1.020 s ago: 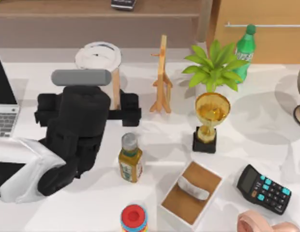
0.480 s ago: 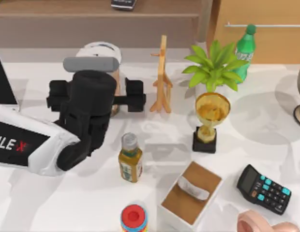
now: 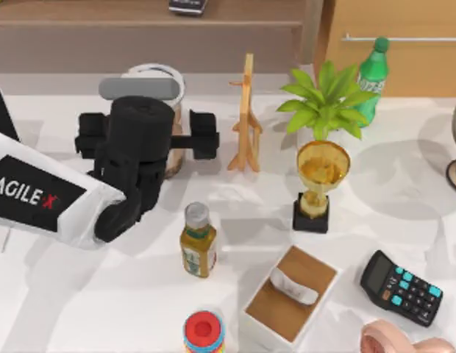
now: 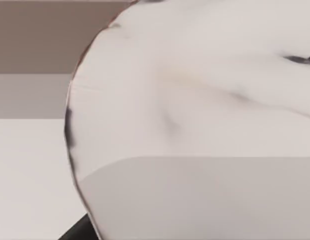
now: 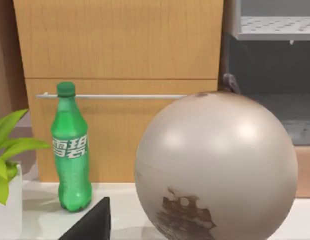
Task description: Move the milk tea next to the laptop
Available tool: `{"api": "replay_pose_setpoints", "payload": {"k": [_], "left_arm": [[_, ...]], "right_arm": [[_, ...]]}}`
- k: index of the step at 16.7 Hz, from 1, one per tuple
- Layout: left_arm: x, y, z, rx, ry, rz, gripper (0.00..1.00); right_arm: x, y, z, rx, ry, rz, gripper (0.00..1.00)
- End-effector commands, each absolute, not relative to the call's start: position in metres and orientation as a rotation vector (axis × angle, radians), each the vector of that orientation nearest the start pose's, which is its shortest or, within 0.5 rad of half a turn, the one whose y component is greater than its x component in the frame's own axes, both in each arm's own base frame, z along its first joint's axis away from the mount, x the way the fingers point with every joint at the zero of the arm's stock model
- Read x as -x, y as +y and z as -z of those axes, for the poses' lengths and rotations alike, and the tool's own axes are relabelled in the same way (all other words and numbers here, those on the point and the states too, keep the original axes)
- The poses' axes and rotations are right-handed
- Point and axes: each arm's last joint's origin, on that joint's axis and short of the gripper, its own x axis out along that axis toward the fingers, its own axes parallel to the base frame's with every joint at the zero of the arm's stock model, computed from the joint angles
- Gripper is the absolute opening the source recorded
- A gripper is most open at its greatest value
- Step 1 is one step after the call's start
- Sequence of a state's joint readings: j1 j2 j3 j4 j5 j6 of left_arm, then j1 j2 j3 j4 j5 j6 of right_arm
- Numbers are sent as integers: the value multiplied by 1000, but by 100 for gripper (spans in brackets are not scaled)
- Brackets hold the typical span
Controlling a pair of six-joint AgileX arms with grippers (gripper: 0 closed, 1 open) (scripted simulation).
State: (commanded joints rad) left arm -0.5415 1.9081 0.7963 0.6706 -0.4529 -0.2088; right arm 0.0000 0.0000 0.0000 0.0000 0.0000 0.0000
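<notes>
While the right gripper (image 5: 92,225) idles off at the table's right end, facing a globe (image 5: 215,165) and a green bottle (image 5: 71,150), the left gripper (image 3: 147,137) is at the milk tea (image 3: 165,73). The cup stands upright near the back of the table, left of centre. It sits directly ahead of the gripper, so close that its pale wall crowds the left wrist view. The jaws are spread wide, one to either side of the cup, and on the right there looks to be a gap between finger and cup wall, so I judge nothing is gripped yet.

The laptop (image 3: 1,118) lies further left, at the table's left edge, largely under the arm. Once the jaws close, the carry would run leftward with the cup kept upright, and the left arm is plainly the nearer one for it.

The left arm's white shell reads "AGILE X". The bottle carries white characters that I can't read with confidence.
</notes>
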Motion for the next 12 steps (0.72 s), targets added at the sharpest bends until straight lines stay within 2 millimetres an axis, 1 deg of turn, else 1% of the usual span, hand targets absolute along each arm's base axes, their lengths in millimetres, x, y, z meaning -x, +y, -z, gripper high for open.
{"api": "replay_pose_setpoints", "payload": {"k": [12], "left_arm": [[-318,-173,-114,6,398,28,10]], "right_arm": [[-106,-1,-160,0,0,0,100]]}}
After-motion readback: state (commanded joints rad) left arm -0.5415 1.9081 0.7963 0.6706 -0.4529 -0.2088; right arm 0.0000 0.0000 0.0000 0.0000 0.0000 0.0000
